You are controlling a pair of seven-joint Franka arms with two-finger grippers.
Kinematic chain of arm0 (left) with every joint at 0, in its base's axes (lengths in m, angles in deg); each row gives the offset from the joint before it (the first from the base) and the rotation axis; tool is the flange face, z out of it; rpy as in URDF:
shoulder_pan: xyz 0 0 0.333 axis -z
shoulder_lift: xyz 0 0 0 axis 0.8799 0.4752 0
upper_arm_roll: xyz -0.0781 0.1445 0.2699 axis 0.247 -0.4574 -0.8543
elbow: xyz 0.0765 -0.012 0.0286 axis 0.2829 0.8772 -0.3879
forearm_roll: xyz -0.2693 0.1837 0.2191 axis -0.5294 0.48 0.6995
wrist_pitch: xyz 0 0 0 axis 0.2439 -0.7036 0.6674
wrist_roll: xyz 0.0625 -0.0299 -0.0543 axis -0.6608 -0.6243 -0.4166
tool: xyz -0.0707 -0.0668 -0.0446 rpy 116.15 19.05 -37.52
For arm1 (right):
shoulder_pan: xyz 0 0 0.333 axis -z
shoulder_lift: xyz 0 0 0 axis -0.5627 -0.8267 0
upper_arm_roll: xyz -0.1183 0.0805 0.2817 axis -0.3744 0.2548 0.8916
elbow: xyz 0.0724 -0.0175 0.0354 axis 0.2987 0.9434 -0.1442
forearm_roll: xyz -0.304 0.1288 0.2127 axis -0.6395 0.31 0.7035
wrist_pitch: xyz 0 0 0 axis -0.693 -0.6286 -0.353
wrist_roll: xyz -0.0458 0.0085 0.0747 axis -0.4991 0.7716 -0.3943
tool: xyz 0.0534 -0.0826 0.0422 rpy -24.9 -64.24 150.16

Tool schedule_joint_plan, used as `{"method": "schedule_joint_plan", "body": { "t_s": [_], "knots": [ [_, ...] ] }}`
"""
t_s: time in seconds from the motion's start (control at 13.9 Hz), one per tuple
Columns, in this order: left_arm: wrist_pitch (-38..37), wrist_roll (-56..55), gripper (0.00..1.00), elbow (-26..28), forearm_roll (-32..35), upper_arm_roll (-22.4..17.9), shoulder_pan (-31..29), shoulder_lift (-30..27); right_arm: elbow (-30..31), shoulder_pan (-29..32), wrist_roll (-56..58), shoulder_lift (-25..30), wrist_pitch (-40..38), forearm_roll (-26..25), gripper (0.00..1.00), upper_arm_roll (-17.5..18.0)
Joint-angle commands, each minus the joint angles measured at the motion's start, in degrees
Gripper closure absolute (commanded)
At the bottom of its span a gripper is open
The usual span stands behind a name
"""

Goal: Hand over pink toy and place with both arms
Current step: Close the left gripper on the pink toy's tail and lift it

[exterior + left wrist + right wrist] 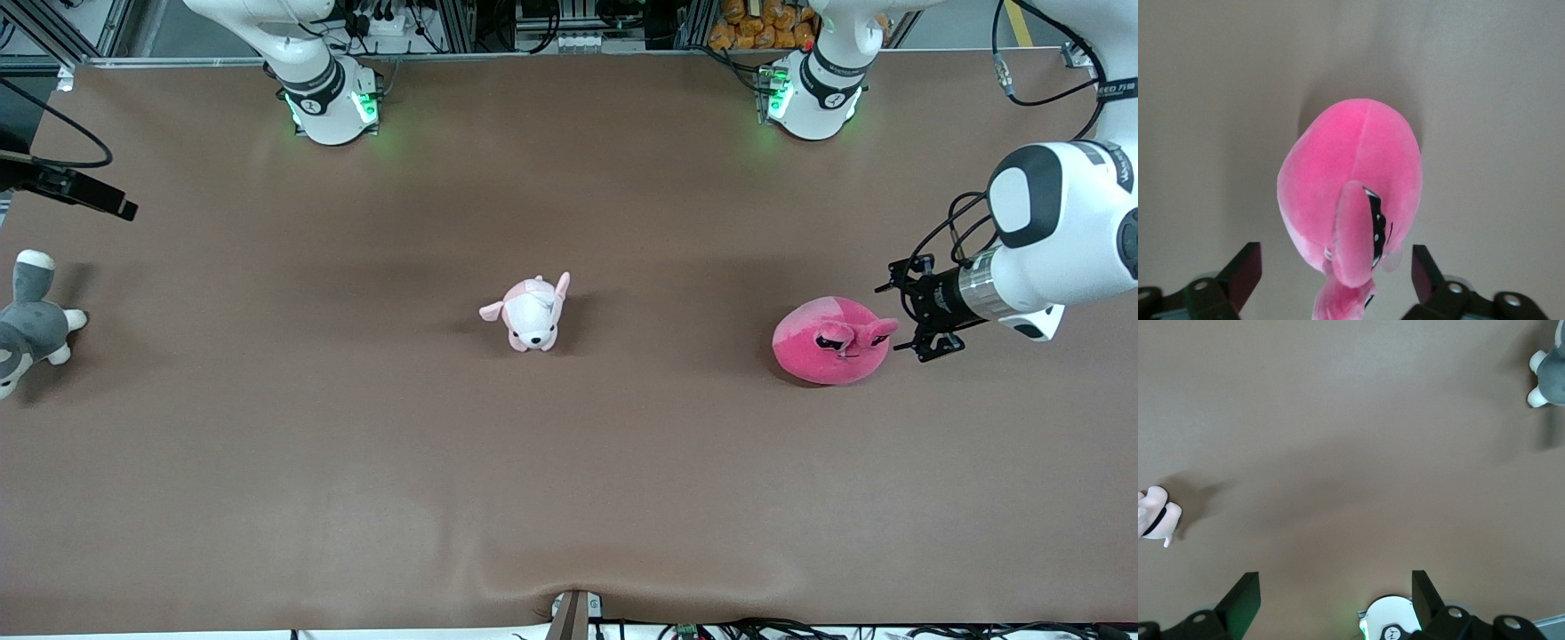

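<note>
fuzzy plush pink toy (827, 342); matt brown table (356, 462).

pink toy (831, 340) — on table, unheld

arms (1058, 231): white, black joint bands | black cables | green base lights

We see front cam high up, facing arm bases along top edge, looking steeply down on whole brown desk (356, 489). Left wrist cam sits close above pink toy (1351, 193), looking out between own left pincer (1337, 273) fingers; toy fills mid frame. Same pink toy shows in front view too. Right wrist cam higher, looks down on bare desk past right pincer (1337, 597); shares w/ front view puppy plush (1155, 513) & grey plush (1551, 377), both at frame edges.
</note>
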Motion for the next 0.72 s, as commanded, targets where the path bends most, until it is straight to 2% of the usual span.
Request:
{"method": "schedule_joint_plan", "body": {
  "t_s": [0.0,0.22,0.65],
  "knots": [
    [1.1,-0.73,0.14,-1.94,-0.92,0.09,-0.17,2.67,-0.06,-2.3,-4.42,0.27,-0.43,0.73,0.0,-0.11],
    [1.18,0.06,0.24,-2.47,-0.84,0.09,-0.08,4.34,-0.06,-3.79,-6.45,0.27,-0.34,0.73,0.0,-0.11],
    [1.1,0.15,0.73,-5.1,-1.01,0.17,0.1,5.93,-0.06,-4.85,-8.12,0.27,-0.43,0.65,0.0,-0.11]
  ]
}}
